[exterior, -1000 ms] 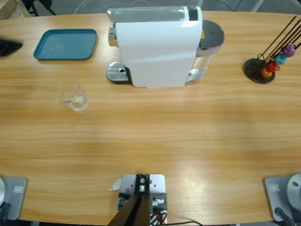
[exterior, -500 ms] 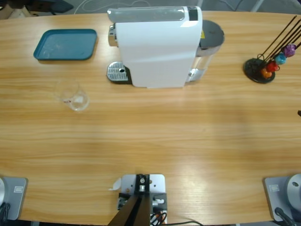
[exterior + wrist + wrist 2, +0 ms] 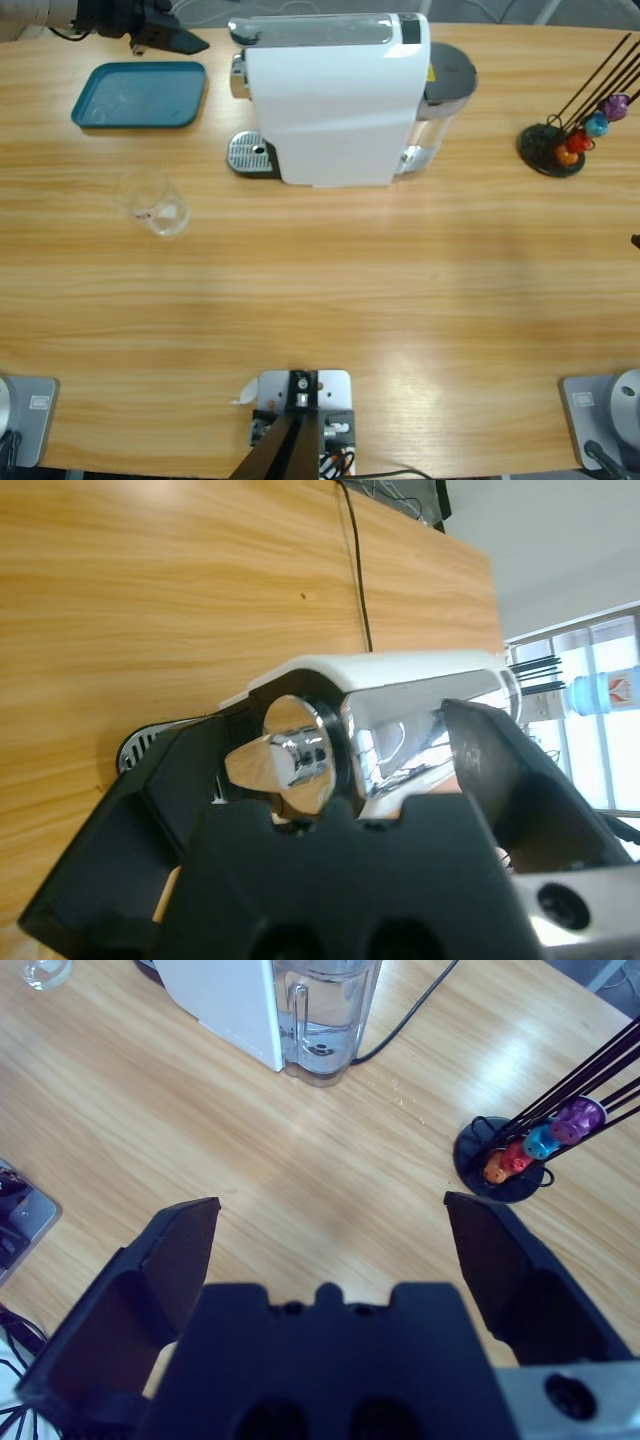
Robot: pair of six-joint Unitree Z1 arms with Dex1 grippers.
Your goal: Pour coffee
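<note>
The coffee is not showing as a dark layer from above: the small clear glass (image 3: 157, 205) is standing upright on the bare wood at about nine o'clock from the table's middle, looking see-through, so I cannot tell what it is holding. It is sitting well apart from the coffee machine (image 3: 335, 95), a boxy white plastic block with a silver top strip, which is occupying the twelve o'clock part of the table (image 3: 330, 300). A round perforated metal drip grate (image 3: 250, 155) is jutting out at the machine's lower left, and a clear, ribbed water tank (image 3: 440, 110) with a grey lid is hugging its right side.

The left gripper (image 3: 165, 38) is reaching in from the eleven o'clock corner, hanging high up near the far edge of a shallow teal tray (image 3: 140, 95) with rounded corners. Its black jaws are standing spread apart with nothing between them; its wrist view is looking along the machine's end, where a shiny chrome spout (image 3: 290, 760) is glinting.

The right gripper (image 3: 330, 1230) is hovering over smooth, grained wood with its jaws wide apart and empty. Ahead of it, at about two o'clock, a black wire rack (image 3: 510, 1160) on a round base is carrying small purple, blue, red and orange capsules (image 3: 525, 1150).
</note>
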